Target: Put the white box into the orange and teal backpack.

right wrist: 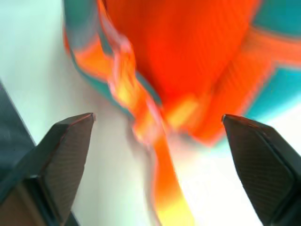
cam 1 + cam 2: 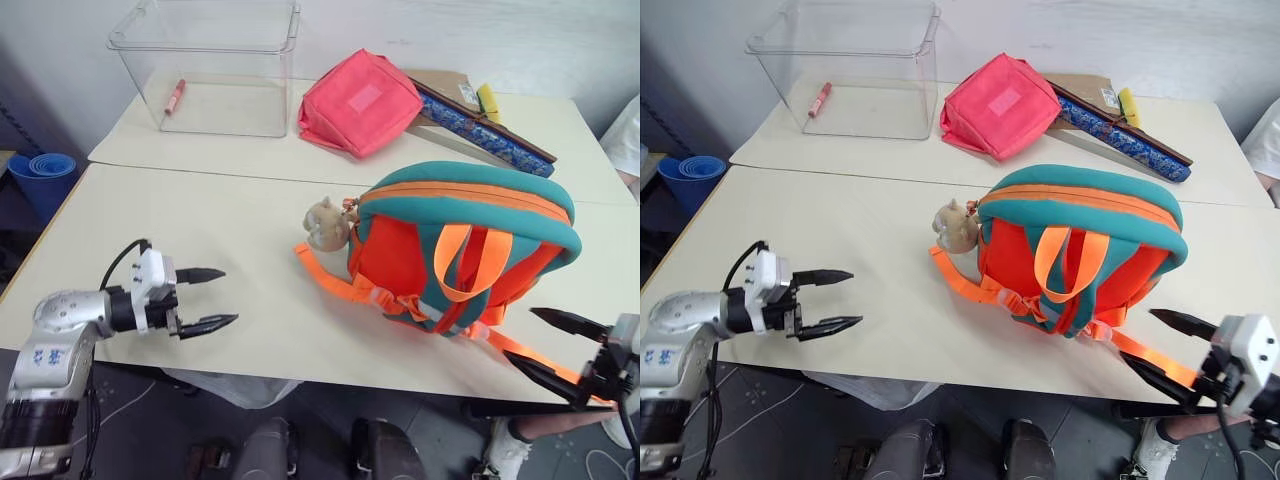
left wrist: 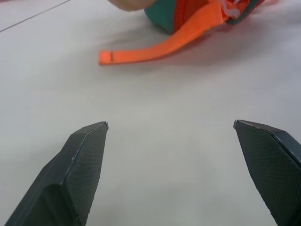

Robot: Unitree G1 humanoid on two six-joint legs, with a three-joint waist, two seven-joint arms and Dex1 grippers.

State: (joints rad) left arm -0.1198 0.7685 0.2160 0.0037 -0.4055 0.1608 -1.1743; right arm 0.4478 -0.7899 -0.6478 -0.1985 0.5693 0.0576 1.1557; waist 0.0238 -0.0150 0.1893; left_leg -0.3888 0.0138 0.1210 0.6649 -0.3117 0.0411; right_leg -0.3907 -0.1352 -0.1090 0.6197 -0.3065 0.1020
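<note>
My left hand hangs over the bare desk top, fingers spread wide and empty; my right hand is likewise agape beside the orange and teal backpack. The backpack lies on its side, zipper line uppermost and straps trailing toward me. I judge the white box is inside it, since nothing white lies out. The left wrist view shows a loose orange strap end on bare desk; the head views add the clear plastic bin and pink pouch.

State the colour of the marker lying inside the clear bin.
Red; the marker shows best in the right eye view.
</note>
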